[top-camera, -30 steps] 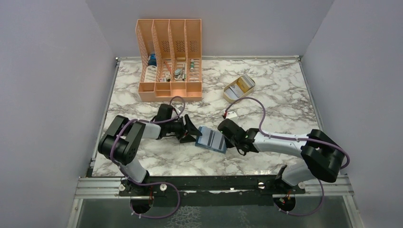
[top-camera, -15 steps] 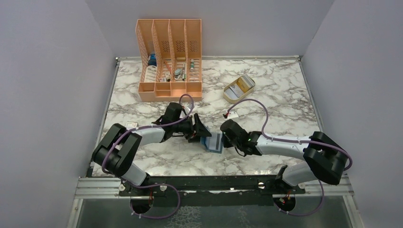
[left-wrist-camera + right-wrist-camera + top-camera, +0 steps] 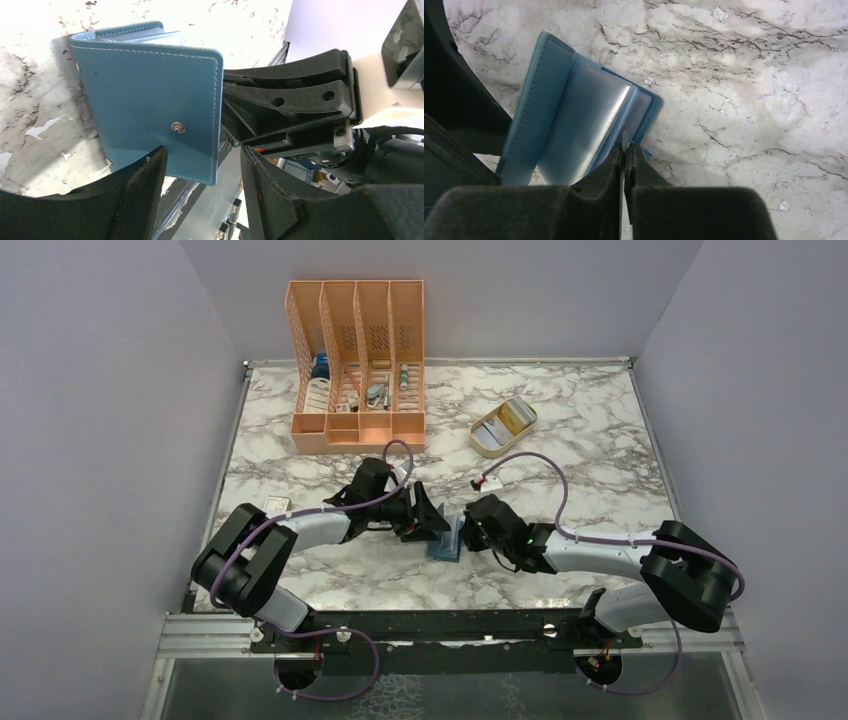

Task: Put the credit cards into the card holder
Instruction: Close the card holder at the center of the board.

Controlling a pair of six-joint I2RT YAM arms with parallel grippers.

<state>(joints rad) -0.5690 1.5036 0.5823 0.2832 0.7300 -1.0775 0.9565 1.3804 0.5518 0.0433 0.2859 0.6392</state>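
While right jaws pinch the card holder [image 3: 574,125], left jaws gape beside it, tray [image 3: 478,445] well apart.

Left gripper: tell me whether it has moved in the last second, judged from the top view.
Yes. The left gripper has slid right, from below the right end of the orange file rack to beyond it, up against the card holder.
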